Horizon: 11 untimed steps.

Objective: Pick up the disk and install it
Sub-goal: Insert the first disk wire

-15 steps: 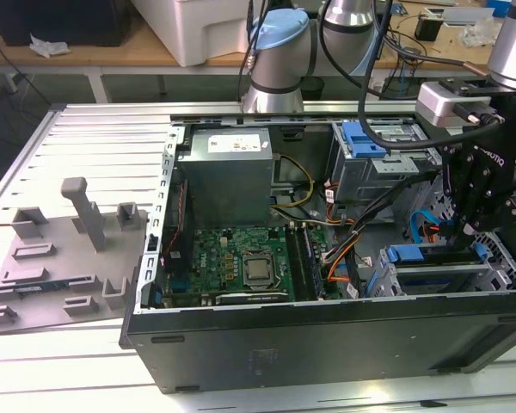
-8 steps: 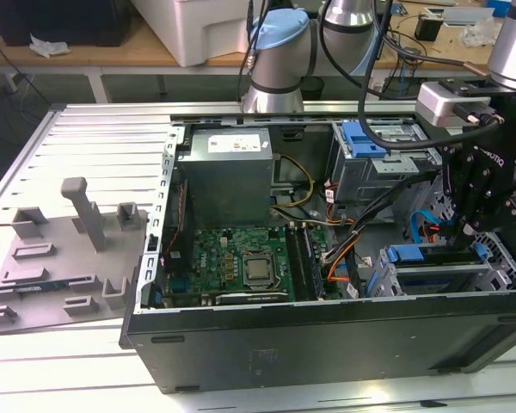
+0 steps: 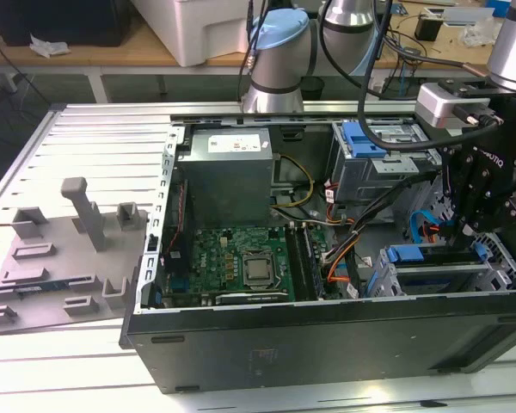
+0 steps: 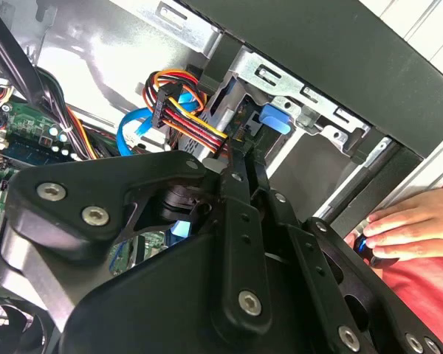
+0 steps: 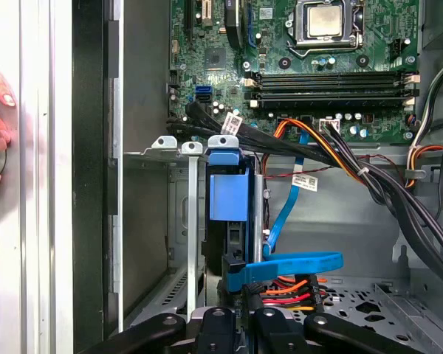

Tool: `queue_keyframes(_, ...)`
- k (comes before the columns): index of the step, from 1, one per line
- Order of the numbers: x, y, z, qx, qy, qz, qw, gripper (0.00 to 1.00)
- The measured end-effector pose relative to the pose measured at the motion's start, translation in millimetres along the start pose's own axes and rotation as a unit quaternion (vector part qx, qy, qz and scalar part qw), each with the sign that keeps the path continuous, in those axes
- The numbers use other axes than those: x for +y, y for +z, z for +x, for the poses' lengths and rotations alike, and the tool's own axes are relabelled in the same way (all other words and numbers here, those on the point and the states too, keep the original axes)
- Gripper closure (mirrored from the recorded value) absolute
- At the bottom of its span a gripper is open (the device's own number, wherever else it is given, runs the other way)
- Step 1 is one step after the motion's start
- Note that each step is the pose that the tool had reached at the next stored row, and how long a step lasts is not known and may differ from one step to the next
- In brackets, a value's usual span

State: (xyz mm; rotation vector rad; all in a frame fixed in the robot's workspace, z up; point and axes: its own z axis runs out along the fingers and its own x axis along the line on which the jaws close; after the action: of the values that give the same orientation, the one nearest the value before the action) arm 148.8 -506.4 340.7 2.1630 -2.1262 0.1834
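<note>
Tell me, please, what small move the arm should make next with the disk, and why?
Probably a short, straight push along the slot: the disk stands on edge in the drive cage, with the end effector close to its end; whether it is fully seated is unclear.

Slatted table [image 3: 95, 138]: computer case [image 3: 327, 344] (open), grey fixture plate [image 3: 64, 254].

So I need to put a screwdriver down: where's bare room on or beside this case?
Free: the ribbed table beyond the grey fixture plate, and the strip before the case. Crowded: cables between motherboard and drive bay, where the pincer stands.
</note>
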Motion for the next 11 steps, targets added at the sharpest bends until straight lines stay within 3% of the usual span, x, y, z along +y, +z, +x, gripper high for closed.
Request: queue_keyframes(11,0.0,0.5,-0.1,-0.0002,0.0,0.0,1.0,0.83)
